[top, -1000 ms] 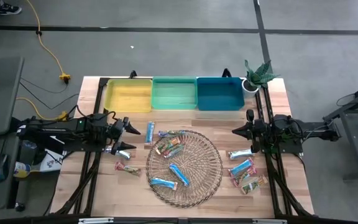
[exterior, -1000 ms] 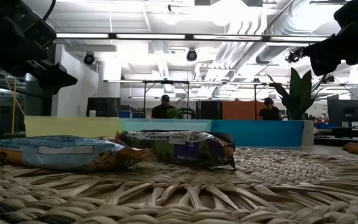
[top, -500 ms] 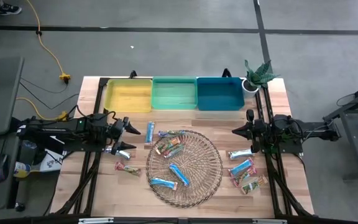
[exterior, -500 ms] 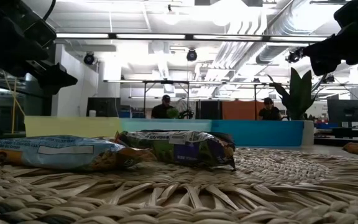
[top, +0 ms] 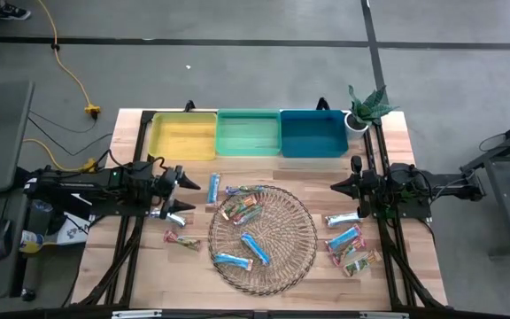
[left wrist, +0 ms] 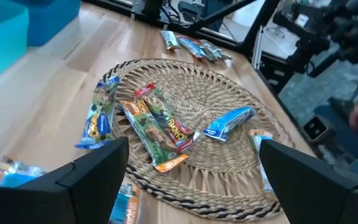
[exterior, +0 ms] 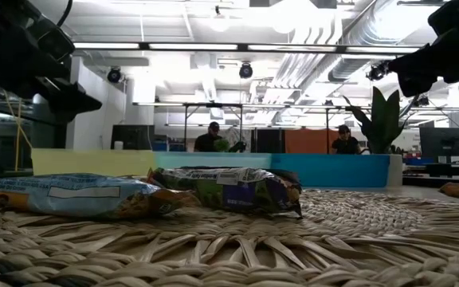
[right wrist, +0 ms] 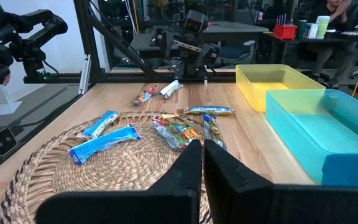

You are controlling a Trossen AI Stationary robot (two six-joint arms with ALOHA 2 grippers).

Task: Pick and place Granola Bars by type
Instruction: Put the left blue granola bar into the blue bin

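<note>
Several granola bars lie flat on the round wicker tray: multicoloured ones at its far side and bright blue ones toward its near side. Off the tray, on the wood, lie a blue bar, a red/pink bar, and four bars near the right arm. My left gripper hovers open left of the tray, and its fingers frame the tray in the left wrist view. My right gripper is shut and hovers right of the tray.
Yellow, green and blue bins stand in a row along the far edge. A potted plant stands at the far right corner. Dark frame rails run along both table sides. People sit in the room beyond.
</note>
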